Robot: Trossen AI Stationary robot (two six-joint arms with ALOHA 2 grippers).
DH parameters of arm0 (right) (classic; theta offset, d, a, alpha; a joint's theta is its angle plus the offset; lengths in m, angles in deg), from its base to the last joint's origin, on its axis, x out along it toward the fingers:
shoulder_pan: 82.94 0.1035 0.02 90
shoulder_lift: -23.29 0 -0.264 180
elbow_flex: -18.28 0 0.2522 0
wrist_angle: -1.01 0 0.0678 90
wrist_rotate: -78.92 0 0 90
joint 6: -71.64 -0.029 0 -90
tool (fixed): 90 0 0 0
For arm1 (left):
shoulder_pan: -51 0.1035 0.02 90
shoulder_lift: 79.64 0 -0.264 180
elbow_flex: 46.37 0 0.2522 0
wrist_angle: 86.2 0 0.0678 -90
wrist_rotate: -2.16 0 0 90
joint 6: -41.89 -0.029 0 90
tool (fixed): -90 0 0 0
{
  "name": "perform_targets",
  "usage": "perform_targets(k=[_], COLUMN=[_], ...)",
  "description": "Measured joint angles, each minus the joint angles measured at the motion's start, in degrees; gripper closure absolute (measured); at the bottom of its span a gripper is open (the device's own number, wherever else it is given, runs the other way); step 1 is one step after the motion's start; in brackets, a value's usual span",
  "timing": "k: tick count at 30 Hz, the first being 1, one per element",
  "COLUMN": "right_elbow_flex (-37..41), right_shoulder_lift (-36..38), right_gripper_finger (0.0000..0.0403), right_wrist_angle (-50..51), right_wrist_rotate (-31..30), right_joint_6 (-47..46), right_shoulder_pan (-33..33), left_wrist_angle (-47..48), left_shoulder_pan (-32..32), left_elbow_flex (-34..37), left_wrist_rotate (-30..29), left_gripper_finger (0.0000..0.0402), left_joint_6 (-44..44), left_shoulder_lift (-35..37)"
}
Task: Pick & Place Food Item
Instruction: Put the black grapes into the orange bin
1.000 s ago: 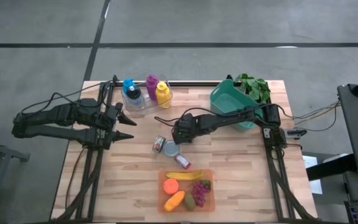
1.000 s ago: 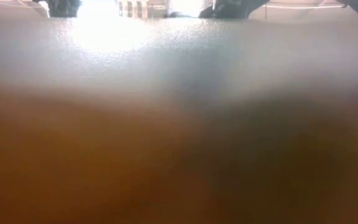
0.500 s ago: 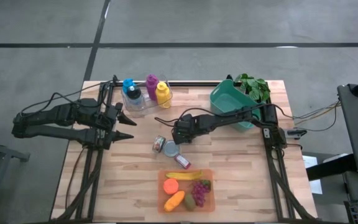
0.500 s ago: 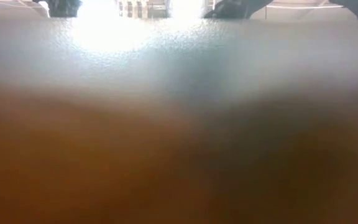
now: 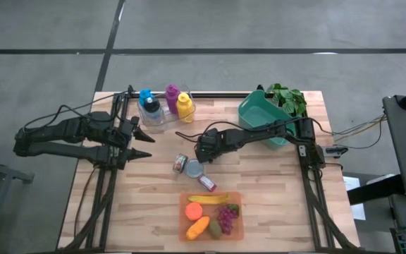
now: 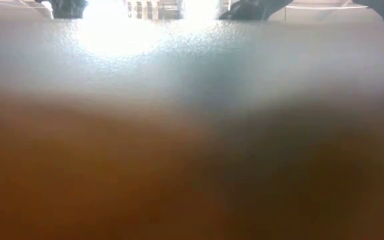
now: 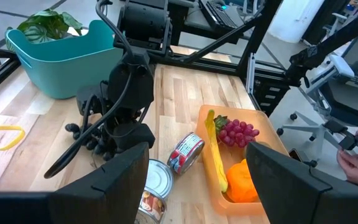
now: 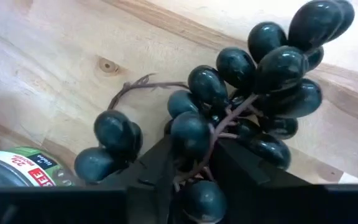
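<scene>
A bunch of dark grapes (image 8: 229,93) lies on the wooden table near its middle. My right gripper (image 8: 194,155) stands over it, pointing steeply down, shut on the bunch. In the high view the gripper (image 5: 203,152) hides the grapes. In the left wrist view some of them (image 7: 86,138) show under it. My left gripper (image 7: 197,180) waits open at the table's left side, holding nothing. An orange tray (image 5: 238,197) near the front edge holds a banana, an orange, a carrot and purple grapes. My right gripper pinches the middle of the bunch (image 8: 190,132) between its two fingers, around grapes and the thin stem. The fingers come from above, slanting steeply down. The bunch still lies on the table, grapes spreading out on both sides of the fingers.
Several tins (image 5: 194,169) lie just in front of the grapes, one (image 8: 17,171) close beside the fingers. A teal basin (image 5: 259,116) with a green plant stands at the back right. Coloured bottles (image 5: 164,104) stand at the back left.
</scene>
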Motion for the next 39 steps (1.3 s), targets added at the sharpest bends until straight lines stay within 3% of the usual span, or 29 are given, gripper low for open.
perform_targets(k=[10,26,39], right_elbow_flex=[0.0,0.02,0.02], right_shoulder_lift=[0.06,3.06,12.23], right_gripper_finger=[0.0367,0.0371,0.0371], right_wrist_angle=[-0.35,-0.15,0.79], right_wrist_rotate=[0.02,-1.29,-4.32], right_joint_6=[0.44,2.94,11.79], right_shoulder_pan=[-0.13,-0.18,-0.15], left_wrist_angle=[0.0,0.0,-0.02], left_shoulder_pan=[0.0,-0.01,-0.01], left_elbow_flex=[0.0,-0.01,0.0], left_wrist_rotate=[-0.01,-0.02,-0.02], left_gripper_finger=[0.0126,0.0126,0.0126], left_joint_6=[0.0,0.0,0.0], left_shoulder_lift=[-0.02,0.0,-0.01])
